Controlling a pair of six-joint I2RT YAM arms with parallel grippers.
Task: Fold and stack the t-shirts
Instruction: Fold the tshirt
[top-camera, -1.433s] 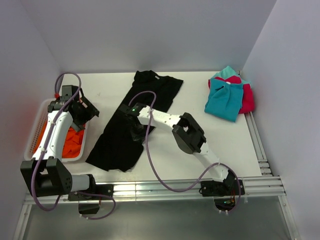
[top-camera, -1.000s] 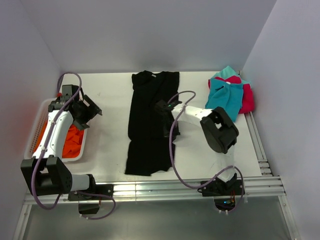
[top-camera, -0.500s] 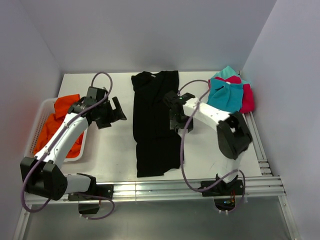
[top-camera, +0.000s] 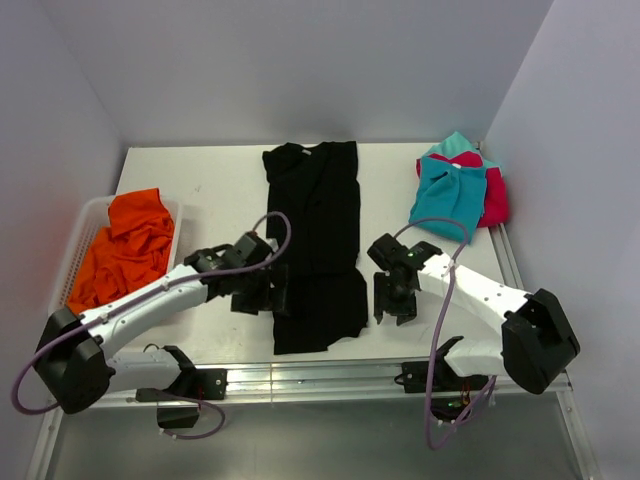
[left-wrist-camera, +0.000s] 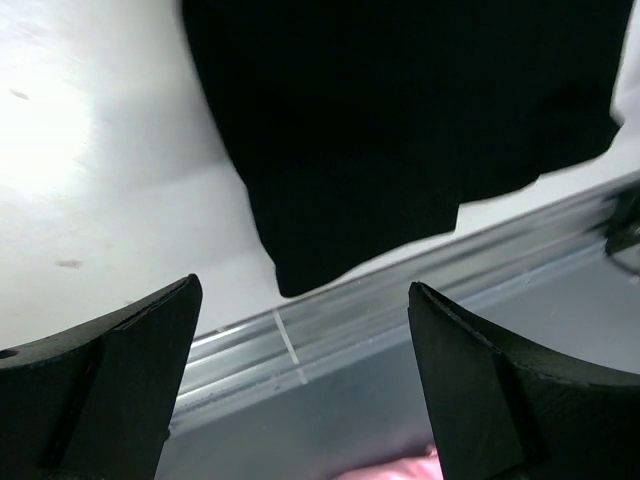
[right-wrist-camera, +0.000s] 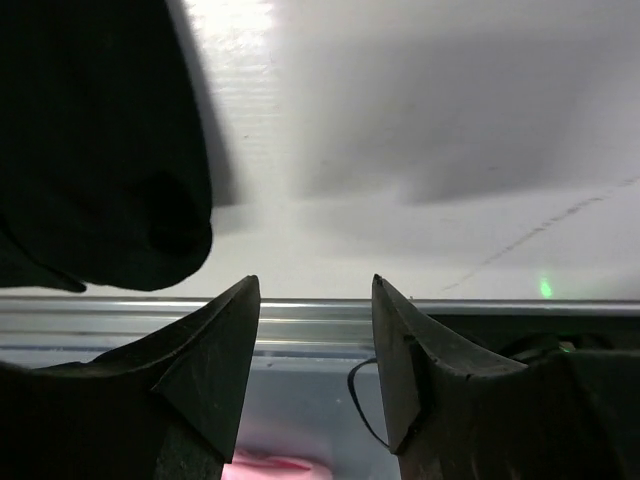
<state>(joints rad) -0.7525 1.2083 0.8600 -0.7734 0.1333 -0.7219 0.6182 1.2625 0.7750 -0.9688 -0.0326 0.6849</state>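
Top external view, L to R: orange t-shirt (top-camera: 125, 250) heaped in basket (top-camera: 66, 262). Left pincer (top-camera: 265, 292), jaws wide apart and empty, sits at near-left hem corner of black t-shirt (top-camera: 315, 215). Shirt lies flat on surface (top-camera: 200, 180), long axis far-to-near, collar far. Right pincer (top-camera: 393, 298), also released, is just beside near-right hem corner. Both flank hem abt equally, so prob. a hem grab, folding twd collar. Teal/pink-red stack (top-camera: 455, 195) far right.

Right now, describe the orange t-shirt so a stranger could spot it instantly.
Start at the white table, then go to the white basket on its left edge. The orange t-shirt lies crumpled inside, the only shirt in a container; the black t-shirt lies flat mid-table.
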